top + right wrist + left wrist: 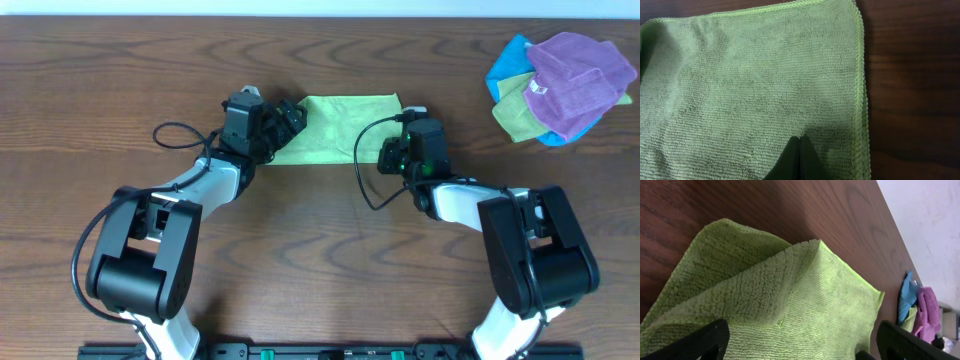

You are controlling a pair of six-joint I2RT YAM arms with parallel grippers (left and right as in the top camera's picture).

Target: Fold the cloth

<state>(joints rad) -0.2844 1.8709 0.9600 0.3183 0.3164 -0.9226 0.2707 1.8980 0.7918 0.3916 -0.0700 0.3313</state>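
The left fingers (pixel 707 341) stand wide apart and hold nothing; the rumpled, raised end of the green cloth (pixel 340 125) lies between and just ahead of them. The right fingers (pixel 799 162) are pressed together, tips on the cloth, its hem just to their right. Whether they pinch any fabric cannot be told. The cloth rests on the bench (pixel 320 240) between both pairs.

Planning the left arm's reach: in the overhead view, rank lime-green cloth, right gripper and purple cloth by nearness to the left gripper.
1. Lime-green cloth, touching the left gripper, centre.
2. Right gripper, at the cloth's right edge.
3. Purple cloth, far top right.
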